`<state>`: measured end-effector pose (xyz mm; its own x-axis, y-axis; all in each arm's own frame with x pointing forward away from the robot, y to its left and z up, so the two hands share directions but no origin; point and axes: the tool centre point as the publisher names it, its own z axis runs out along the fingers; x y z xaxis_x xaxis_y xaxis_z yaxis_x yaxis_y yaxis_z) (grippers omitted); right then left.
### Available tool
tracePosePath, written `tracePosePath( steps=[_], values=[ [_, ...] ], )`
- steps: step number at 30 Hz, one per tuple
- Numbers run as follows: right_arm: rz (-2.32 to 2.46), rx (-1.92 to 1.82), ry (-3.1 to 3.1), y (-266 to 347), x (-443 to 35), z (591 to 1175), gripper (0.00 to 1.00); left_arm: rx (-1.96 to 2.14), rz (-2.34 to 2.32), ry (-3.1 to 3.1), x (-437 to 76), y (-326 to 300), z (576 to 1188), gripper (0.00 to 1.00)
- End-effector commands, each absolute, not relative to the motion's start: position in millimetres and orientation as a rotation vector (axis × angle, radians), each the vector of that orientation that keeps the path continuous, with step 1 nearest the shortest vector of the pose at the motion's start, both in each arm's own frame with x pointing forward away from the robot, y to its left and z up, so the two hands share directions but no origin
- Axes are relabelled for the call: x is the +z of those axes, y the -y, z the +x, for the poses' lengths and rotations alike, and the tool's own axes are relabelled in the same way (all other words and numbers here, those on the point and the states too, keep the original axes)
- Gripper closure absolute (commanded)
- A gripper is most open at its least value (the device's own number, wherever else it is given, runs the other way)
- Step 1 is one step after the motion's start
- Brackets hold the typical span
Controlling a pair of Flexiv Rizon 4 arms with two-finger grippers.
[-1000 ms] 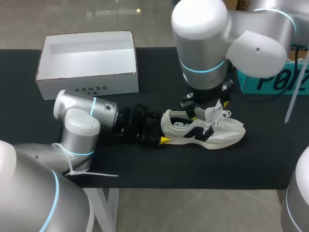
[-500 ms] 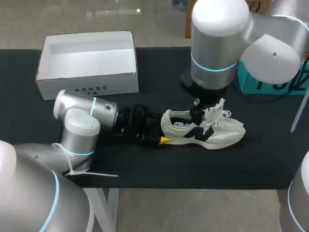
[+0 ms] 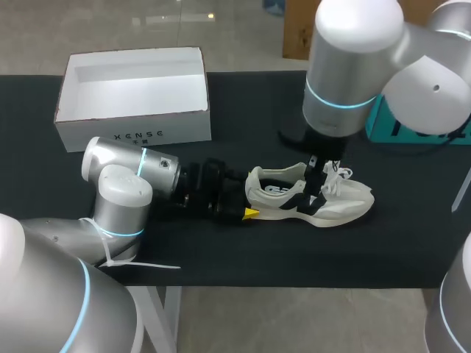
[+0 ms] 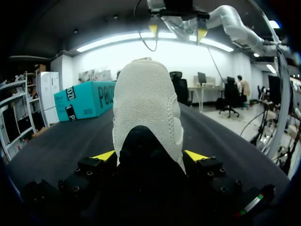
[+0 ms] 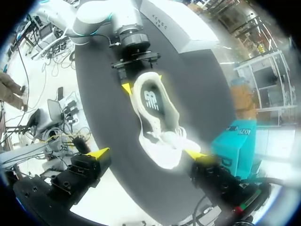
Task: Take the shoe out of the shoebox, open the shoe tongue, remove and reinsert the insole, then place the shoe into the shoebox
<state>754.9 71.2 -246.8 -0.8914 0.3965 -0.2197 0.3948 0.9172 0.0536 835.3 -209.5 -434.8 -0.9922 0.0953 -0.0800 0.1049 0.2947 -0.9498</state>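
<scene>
Head view: left gripper clamps the shoe by its heel, right gripper hangs spread over the laces, and snagging them could wrench it free.

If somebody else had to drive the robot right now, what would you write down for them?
Left gripper: shut on the shoe's heel, holding it on the table.
Right gripper: open, above the shoe.
Shoe: out of the box, standing on its sole. The box is empty.
Insole: inside the shoe; cannot tell whether it has been out yet.
Left to do: the insole step if it is not done, then put the shoe into the box.
</scene>
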Motion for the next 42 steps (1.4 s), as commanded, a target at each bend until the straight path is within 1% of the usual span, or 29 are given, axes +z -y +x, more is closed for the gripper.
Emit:
tracePosePath(
  steps=[1, 5, 11, 17, 18, 19, 21, 22, 23, 31, 42],
  values=[
    [0.598, 0.005, -2.851, -73, -248, 755, 0.0, -1.847, 0.198, -2.526, -436, 209, 836, 1.0],
    [0.598, 0.005, -2.851, -73, -248, 755, 0.0, -1.847, 0.198, -2.526, -436, 209, 836, 1.0],
    [0.352, 0.117, -2.978, -95, -258, 753, 0.0, -1.847, 0.198, -2.526, -436, 209, 836, 1.0],
    [0.286, 0.123, -3.021, -111, -269, 756, 0.0, -1.847, 0.198, -2.526, -436, 209, 836, 1.0],
    [0.292, 0.108, -3.025, -112, -271, 758, 0.21, -1.847, 0.198, -2.526, -436, 209, 836, 1.0],
    [0.294, 0.12, -3.028, -113, -274, 759, 0.51, -1.847, 0.198, -2.526, -436, 209, 836, 1.0],
    [0.293, 0.123, -3.045, -115, -280, 764, 0.78, -1.847, 0.198, -2.526, -436, 209, 836, 1.0],
    [0.298, 0.128, -3.05, -116, -283, 766, 0.84, -1.847, 0.198, -2.526, -436, 209, 836, 1.0],
    [0.286, 0.139, -3.062, -119, -287, 768, 1.0, -1.847, 0.198, -2.526, -436, 209, 836, 1.0],
    [0.25, 0.13, -3.086, -131, -305, 785, 1.0, -1.847, 0.198, -2.526, -436, 209, 836, 1.0],
    [0.166, 0.131, -3.042, -120, -321, 812, 1.0, -1.847, 0.198, -2.526, -436, 209, 836, 1.0]
  ],
)
